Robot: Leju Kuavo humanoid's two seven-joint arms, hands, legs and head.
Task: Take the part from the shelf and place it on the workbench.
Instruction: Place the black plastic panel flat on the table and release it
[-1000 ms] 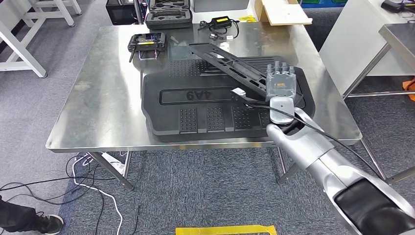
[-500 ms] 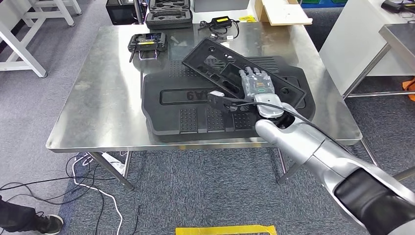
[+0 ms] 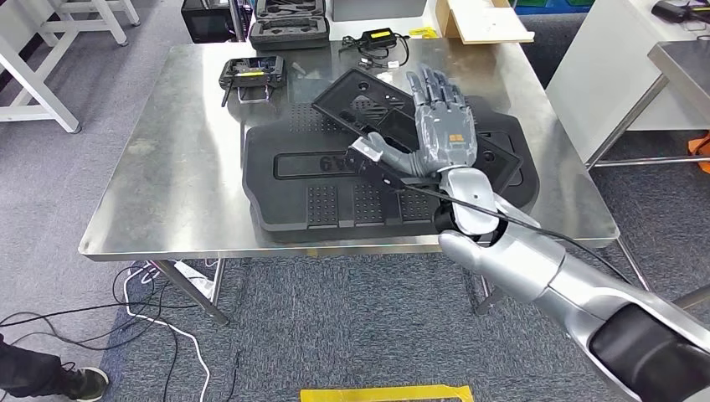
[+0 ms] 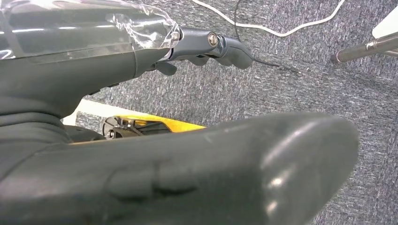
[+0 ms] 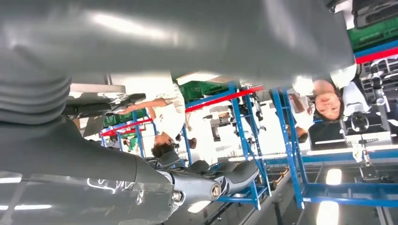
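Observation:
The part [image 3: 362, 100], a long flat black plastic frame with cut-outs, lies slantwise on top of a large black moulded panel [image 3: 335, 201] on the steel workbench [image 3: 184, 167]. My right hand [image 3: 439, 126] hovers over the part's middle, its fingers spread and pointing away from me, holding nothing. In the right wrist view that hand's fingers [image 5: 211, 187] are stretched out with nothing between them and the thumb. My left hand [image 4: 206, 44] hangs low over the grey carpet and holds nothing.
A black controller [image 3: 251, 74], a charger with a yellow label [image 3: 377, 38] and black cases [image 3: 289, 21] sit at the bench's far edge. Another table [image 3: 678, 59] stands to the right. Cables [image 3: 167, 327] lie on the floor at the left. People stand by blue racks [image 5: 244, 122].
The part went from tilted up in my right hand to lying flat on the black panel. The hand let go of it and lifted with its fingers spread.

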